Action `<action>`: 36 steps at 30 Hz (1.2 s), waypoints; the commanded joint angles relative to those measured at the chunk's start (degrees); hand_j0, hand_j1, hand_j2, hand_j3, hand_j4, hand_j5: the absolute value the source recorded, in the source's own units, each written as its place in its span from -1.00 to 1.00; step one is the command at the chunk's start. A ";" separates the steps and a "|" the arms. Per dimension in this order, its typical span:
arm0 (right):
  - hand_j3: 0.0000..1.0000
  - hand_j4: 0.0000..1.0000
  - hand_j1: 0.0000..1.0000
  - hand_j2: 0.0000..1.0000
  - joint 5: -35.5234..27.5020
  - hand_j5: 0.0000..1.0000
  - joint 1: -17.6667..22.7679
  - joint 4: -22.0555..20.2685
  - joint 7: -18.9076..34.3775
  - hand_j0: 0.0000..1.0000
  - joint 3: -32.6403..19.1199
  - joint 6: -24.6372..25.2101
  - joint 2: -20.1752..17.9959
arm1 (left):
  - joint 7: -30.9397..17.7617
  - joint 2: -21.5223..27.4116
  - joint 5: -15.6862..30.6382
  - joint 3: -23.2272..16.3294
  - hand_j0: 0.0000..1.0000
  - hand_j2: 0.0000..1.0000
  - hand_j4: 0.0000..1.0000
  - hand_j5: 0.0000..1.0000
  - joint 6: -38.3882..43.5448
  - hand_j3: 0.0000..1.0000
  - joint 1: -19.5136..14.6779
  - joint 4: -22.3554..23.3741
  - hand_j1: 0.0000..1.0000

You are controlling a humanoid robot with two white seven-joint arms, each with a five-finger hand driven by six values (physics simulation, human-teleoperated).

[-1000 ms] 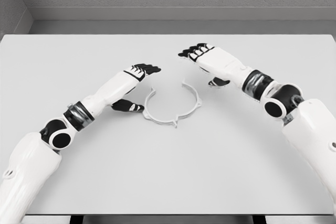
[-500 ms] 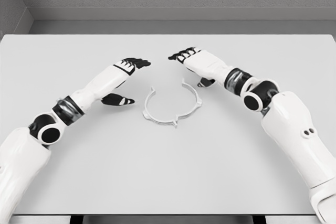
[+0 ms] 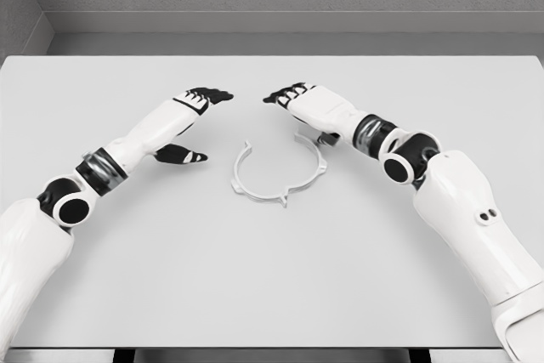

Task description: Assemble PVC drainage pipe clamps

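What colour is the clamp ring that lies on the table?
White, like the table; the clamp ring shows best in the head view, the only view.

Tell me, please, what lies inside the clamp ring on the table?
Only bare table shows inside the clamp ring, which is open at the far side. Neither hand, left or right, covers its interior.

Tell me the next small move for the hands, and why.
Probably lower both hands toward the clamp ring. The left hand and right hand are open and hold nothing, flanking the ring, which lies flat on the table with its gap at the far side.
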 commanded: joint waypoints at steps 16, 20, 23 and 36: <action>1.00 1.00 1.00 1.00 -1.57 1.00 -0.09 -0.94 0.67 1.00 0.39 0.13 1.19 | 0.04 0.02 0.32 0.02 1.00 1.00 1.00 1.00 0.02 1.00 -0.44 0.64 1.00; 1.00 1.00 1.00 1.00 -2.27 1.00 -1.84 -1.56 0.76 1.00 -0.57 0.48 0.58 | 0.04 0.02 0.41 -0.07 1.00 1.00 1.00 1.00 0.02 1.00 -0.26 0.47 1.00; 1.00 1.00 1.00 1.00 -5.25 1.00 -3.86 -3.14 3.31 1.00 -8.83 -0.14 -3.64 | 0.04 0.28 1.02 -0.59 1.00 1.00 1.00 1.00 0.02 1.00 0.17 -0.41 1.00; 1.00 1.00 1.00 1.00 -49.82 1.00 21.88 -33.11 3.49 1.00 -22.46 -17.30 -41.97 | 0.22 6.70 3.13 -1.30 1.00 1.00 1.00 1.00 0.02 1.00 6.15 -12.01 1.00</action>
